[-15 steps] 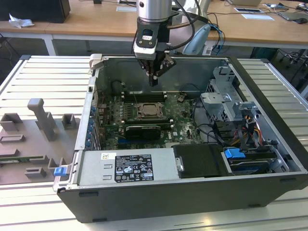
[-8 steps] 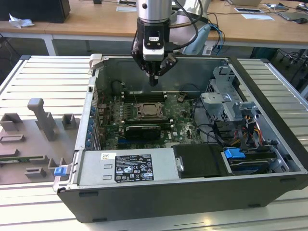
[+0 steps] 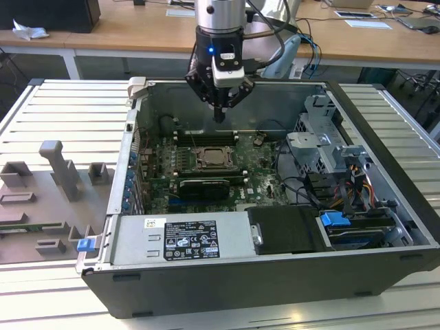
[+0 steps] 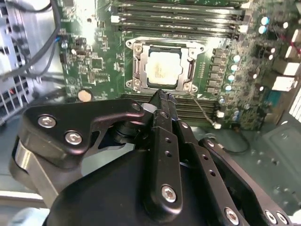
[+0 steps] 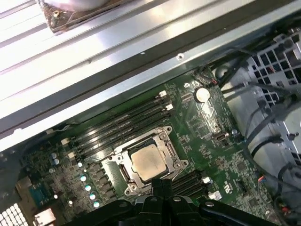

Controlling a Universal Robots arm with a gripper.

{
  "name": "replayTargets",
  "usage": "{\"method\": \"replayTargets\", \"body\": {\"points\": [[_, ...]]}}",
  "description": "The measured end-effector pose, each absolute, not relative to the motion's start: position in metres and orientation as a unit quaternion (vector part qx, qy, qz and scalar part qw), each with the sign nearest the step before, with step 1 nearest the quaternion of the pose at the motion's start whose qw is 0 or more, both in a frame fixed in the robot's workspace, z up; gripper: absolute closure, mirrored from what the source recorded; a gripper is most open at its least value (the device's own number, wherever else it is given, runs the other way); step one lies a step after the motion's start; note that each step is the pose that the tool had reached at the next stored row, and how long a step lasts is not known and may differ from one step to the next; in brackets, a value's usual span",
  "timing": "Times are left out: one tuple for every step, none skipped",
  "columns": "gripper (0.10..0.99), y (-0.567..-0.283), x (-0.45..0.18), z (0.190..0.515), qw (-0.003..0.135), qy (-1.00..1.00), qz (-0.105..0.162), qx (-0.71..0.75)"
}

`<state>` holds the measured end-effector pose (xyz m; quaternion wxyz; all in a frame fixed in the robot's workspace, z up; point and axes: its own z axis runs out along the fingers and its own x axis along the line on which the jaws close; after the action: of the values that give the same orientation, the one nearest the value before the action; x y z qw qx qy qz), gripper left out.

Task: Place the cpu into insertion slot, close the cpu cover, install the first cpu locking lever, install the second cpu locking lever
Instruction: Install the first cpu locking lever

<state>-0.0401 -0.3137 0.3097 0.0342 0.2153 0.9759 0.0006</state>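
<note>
The cpu (image 4: 162, 66) lies flat with its beige metal top up in the insertion slot (image 4: 140, 70) of the green motherboard (image 4: 94, 66). The silver cpu cover (image 4: 157, 44) is folded down as a frame around the chip. A thin metal lever (image 4: 203, 110) angles away from one corner of the slot. My gripper (image 4: 160, 96) hangs above the board, just beside the slot's edge, shut with nothing between its fingers. In the exterior view the gripper (image 3: 220, 115) hovers over the memory slots behind the cpu (image 3: 213, 160). The first wrist view shows the cpu (image 5: 149, 164) and cover (image 5: 136, 143) beyond the gripper (image 5: 162, 184).
The board sits deep inside an open black computer case (image 3: 385, 137). Long black memory slots (image 4: 178, 14) flank the socket. A power supply (image 3: 185, 240) fills the case's near side, and drive cages with cables (image 3: 330, 151) stand at the exterior view's right. Grey fixtures (image 3: 62, 172) rest on the table.
</note>
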Motion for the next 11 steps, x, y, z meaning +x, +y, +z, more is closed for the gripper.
{"method": "replayTargets", "body": {"points": [[0.98,-0.3137,-0.0401,0.3096,0.034,0.978,0.001,0.207],[0.98,-0.3137,-0.0401,0.3094,0.034,0.981,0.001,0.192],[0.98,-0.3137,-0.0402,0.3091,0.034,0.983,0.002,0.181],[0.98,-0.3137,-0.0401,0.3089,0.034,0.985,0.002,0.171],[0.98,-0.3137,-0.0402,0.3086,0.034,0.987,0.002,0.159],[0.98,-0.3137,-0.0402,0.3083,0.034,0.988,0.003,0.15],[0.98,-0.3137,-0.0401,0.3074,0.034,0.991,0.004,0.13],[0.98,-0.3137,-0.0402,0.3071,0.034,0.992,0.004,0.121],[0.98,-0.3137,-0.0401,0.3066,0.034,0.993,0.004,0.11],[0.98,-0.3137,-0.0401,0.3059,0.034,0.995,0.005,0.096],[0.98,-0.3137,-0.0401,0.3055,0.034,0.996,0.005,0.088]]}}
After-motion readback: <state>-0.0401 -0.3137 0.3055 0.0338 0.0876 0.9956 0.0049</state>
